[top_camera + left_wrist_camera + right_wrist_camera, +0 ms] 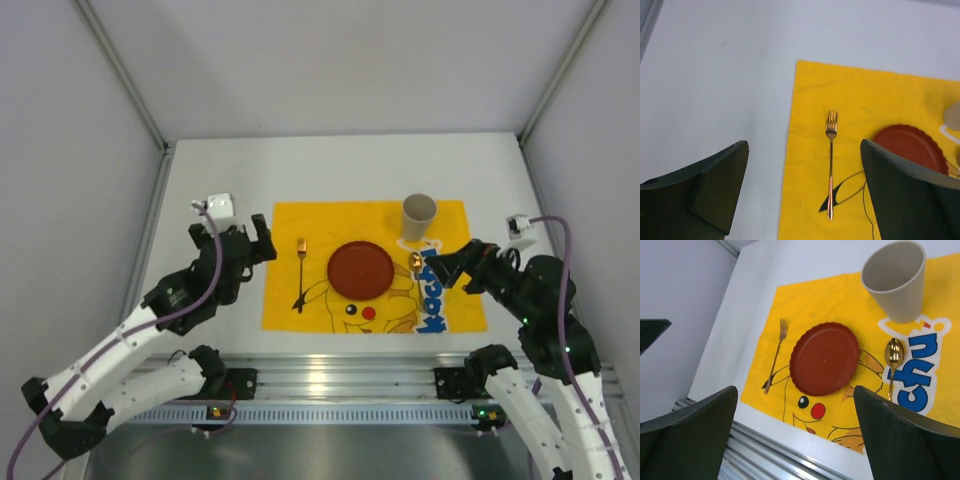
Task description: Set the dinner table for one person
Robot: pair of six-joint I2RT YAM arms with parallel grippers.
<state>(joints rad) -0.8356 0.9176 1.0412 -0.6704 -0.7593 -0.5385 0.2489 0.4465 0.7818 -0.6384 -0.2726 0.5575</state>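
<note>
Fingers of left gripper [263, 240] and right gripper [450, 262] stand spread, empty, flanking the cloth [285, 220]. Beneath lies the dinner table [220, 170]: likely rigid, heavy, smooth, graspable only at its edges.

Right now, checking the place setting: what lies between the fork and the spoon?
The red plate lies between fork and spoon, on the yellow cloth; the top external view shows it.

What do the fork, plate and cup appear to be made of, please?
The fork: shiny gold-toned metal, judging by its bright glints. The plate: matte reddish-brown, fluted rim, probably plastic or ceramic. The cup: matte beige, no gloss, possibly plastic or fibre composite.
</note>
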